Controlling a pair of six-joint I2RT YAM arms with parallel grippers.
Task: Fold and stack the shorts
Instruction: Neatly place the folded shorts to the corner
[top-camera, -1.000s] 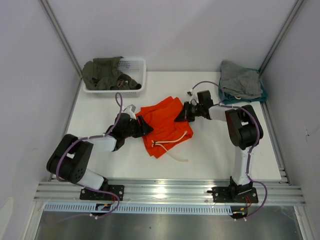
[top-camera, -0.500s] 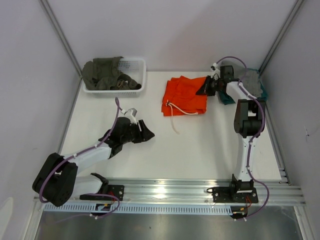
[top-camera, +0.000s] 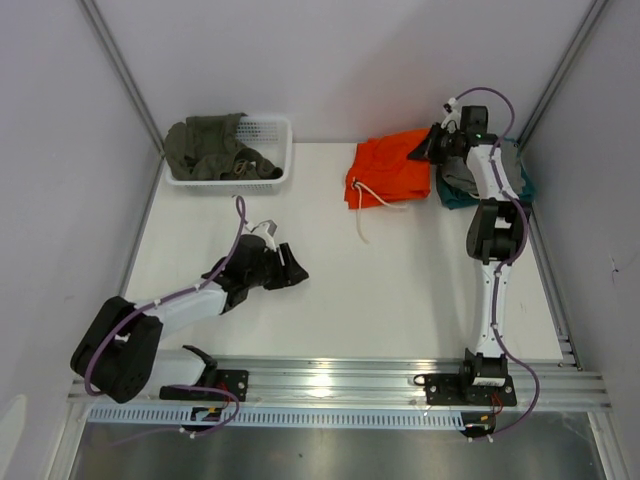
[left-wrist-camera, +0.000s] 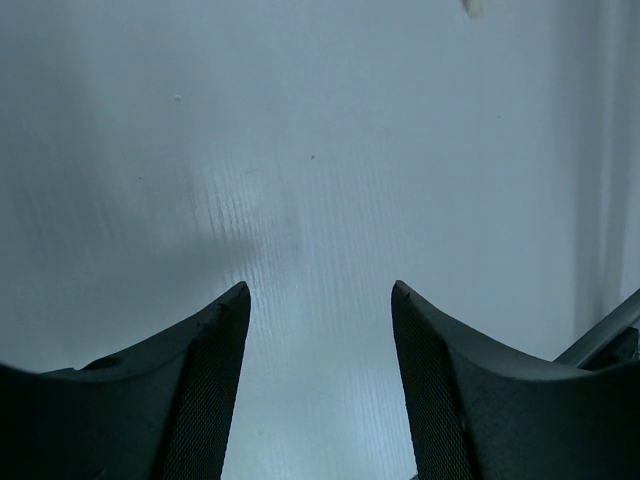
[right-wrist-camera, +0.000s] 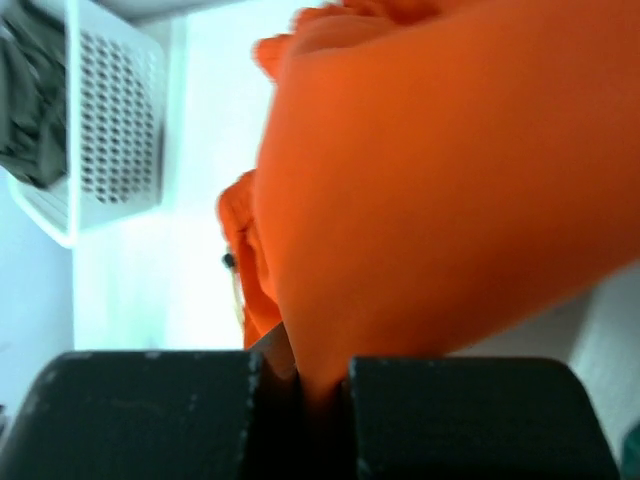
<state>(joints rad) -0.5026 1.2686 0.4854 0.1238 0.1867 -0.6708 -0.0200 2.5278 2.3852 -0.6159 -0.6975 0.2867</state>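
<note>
Two views differ: from above, the right gripper (top-camera: 428, 150) meets the orange shorts (top-camera: 385, 178) at upper right of centre, drawstring (top-camera: 362, 218) trailing down; only its wrist camera shows the fabric pinched tight. Lower left, the left gripper (left-wrist-camera: 320, 295) is spread over the table (left-wrist-camera: 300, 150)

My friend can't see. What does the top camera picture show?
The right arm's claw pinches folded bright orange fabric shorts at the far right of the white table, next to a pile of grey and teal clothes. The left arm's claw hangs open and empty nearer the front; a white plastic basket holds olive-green clothes far left.
</note>
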